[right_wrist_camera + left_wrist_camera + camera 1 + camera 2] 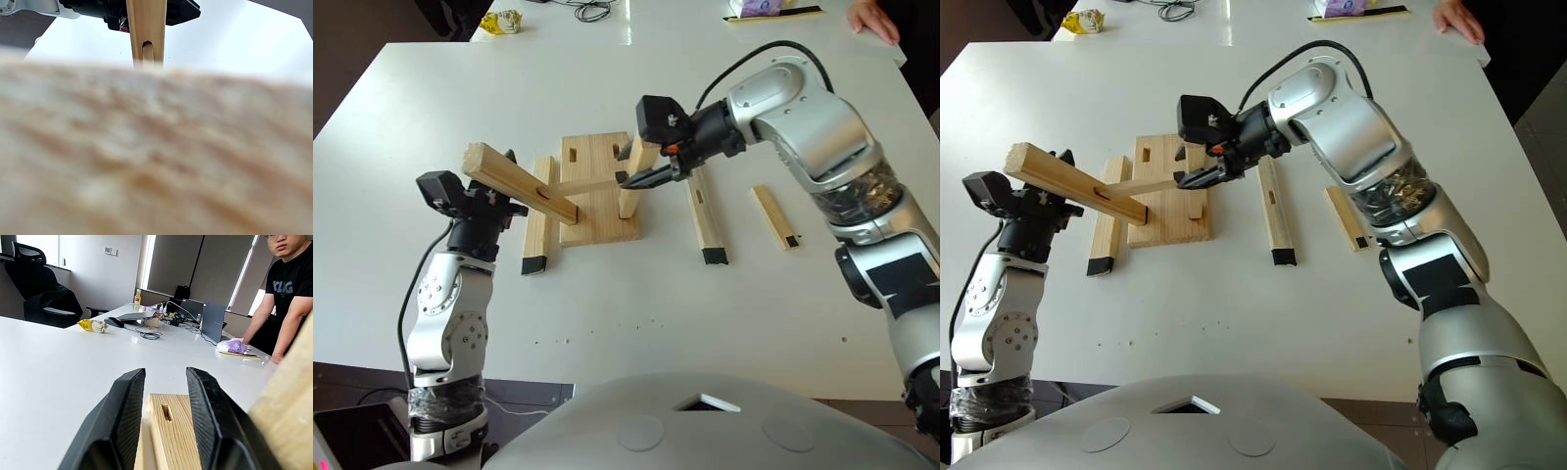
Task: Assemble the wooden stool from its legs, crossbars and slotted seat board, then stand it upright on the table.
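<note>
My left gripper [494, 201] is shut on a wooden leg [514, 181] standing in the seat board at the left; in the left wrist view its fingers [124, 416] flank slotted wood. My right gripper [641, 179] is shut on an upright leg, and a thin crossbar's end meets the other leg at its slot [146, 49]; I cannot tell whether it is seated. The slotted seat board [597, 223] lies flat on the table, and two legs stand upright in it, one of them in the right gripper.
A leg with a black foot [540, 230] lies left of the seat board, and another [707, 223] lies to its right. A short crossbar [774, 216] lies farther right. A person's hand [873, 15] rests at the far edge, near a purple item [504, 21].
</note>
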Action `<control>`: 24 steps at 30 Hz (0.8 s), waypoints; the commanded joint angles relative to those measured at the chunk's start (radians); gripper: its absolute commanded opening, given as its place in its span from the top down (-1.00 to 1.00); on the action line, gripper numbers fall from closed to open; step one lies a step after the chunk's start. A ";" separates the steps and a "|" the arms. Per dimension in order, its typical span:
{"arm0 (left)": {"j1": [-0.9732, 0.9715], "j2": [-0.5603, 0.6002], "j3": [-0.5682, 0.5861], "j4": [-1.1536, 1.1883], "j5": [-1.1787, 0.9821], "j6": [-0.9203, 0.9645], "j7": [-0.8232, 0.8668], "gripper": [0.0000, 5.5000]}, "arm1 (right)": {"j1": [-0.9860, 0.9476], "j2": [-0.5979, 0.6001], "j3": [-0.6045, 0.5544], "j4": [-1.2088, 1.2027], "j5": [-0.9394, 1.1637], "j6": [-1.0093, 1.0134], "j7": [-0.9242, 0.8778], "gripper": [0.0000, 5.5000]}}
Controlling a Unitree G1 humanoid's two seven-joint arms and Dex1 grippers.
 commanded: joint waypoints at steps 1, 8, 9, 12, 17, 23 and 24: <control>0.003 -0.061 -0.144 -0.106 0.016 0.045 -0.011 0.43 | 0.079 -0.064 0.075 -0.122 0.060 0.171 0.078 0.27; -0.003 -0.084 -0.199 -0.142 0.060 0.090 0.010 0.43 | 0.108 -0.083 0.050 -0.205 0.110 0.259 0.011 0.27; -0.007 -0.083 -0.203 -0.135 0.069 0.094 0.007 0.43 | 0.126 -0.076 0.048 -0.211 0.111 0.273 -0.012 0.27; -0.030 -0.074 -0.158 -0.140 0.070 0.093 0.015 0.43 | 0.177 -0.066 0.045 -0.201 0.098 0.280 -0.066 0.27; -0.088 -0.076 0.074 -0.188 -0.036 0.069 0.131 0.43 | 0.254 -0.073 0.020 -0.216 0.107 0.292 -0.142 0.27; -0.187 -0.042 0.195 -0.286 -0.142 0.132 0.294 0.43 | 0.319 -0.046 -0.031 -0.271 0.154 0.350 -0.237 0.27; -0.209 -0.020 0.214 -0.317 -0.152 0.150 0.330 0.43 | 0.320 -0.044 -0.034 -0.275 0.158 0.354 -0.243 0.27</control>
